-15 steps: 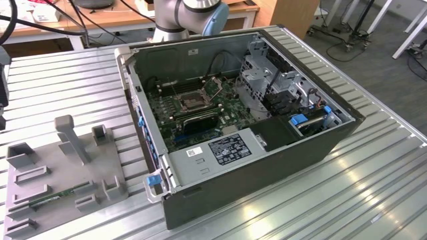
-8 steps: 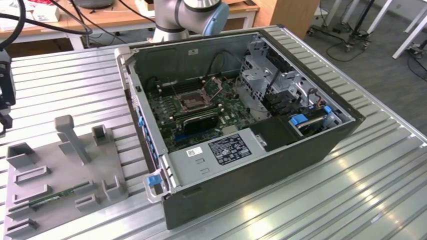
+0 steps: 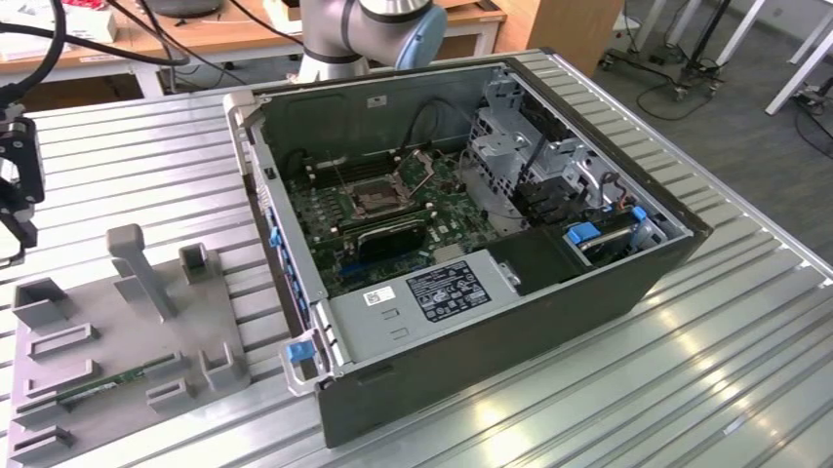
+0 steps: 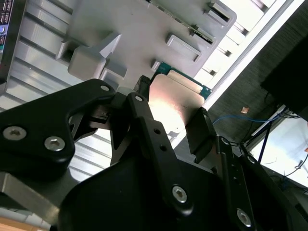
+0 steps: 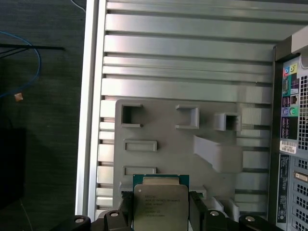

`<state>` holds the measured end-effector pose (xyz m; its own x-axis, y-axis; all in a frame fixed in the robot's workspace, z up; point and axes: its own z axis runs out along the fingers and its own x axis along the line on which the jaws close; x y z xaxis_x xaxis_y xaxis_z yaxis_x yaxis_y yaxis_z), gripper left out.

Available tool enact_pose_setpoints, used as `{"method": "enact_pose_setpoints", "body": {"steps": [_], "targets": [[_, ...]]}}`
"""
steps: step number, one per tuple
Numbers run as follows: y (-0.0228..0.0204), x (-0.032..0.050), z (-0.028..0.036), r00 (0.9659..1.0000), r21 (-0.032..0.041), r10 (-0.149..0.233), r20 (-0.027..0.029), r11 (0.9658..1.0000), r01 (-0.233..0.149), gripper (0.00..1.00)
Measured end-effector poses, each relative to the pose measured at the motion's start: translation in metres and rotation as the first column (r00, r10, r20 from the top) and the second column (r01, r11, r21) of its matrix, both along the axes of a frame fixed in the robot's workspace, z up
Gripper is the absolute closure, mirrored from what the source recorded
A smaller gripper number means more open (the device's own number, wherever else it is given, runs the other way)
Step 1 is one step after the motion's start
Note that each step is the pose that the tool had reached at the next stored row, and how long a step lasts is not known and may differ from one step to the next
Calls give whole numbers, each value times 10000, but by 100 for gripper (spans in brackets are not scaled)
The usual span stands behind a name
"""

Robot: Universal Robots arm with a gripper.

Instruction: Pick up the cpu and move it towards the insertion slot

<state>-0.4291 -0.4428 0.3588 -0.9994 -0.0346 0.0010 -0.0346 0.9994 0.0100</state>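
Observation:
The cpu (image 5: 160, 204), a flat square chip with a silvery-beige face and a green rim, sits between my gripper's (image 5: 161, 212) two black fingers, which are shut on its opposite edges. In the second wrist view the cpu (image 4: 175, 101) is held the same way in the gripper (image 4: 173, 120), lifted above the grey holder plate (image 4: 125, 29). In the exterior view the gripper (image 3: 14, 185) hangs at the far left, above the table. The insertion slot (image 3: 377, 198), a silver-framed socket with a dark centre, lies on the motherboard inside the open computer case (image 3: 521, 322), well to the exterior view's right of the gripper.
The grey holder plate (image 3: 117, 331) with upright blocks lies at the exterior view's lower left, with a green memory stick (image 3: 111, 382) on it. The case walls, drive cage (image 3: 521, 156) and power supply (image 3: 430, 292) surround the motherboard. The table (image 3: 729, 370) is ribbed metal.

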Motion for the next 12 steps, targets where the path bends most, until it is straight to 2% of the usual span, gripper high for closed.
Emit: {"method": "enact_pose_setpoints", "body": {"steps": [6,12], "targets": [[0,68,0,10000,1,1,0,10000,-1,45],[0,72,5,10000,1,0,1,10000,0,45]]}}
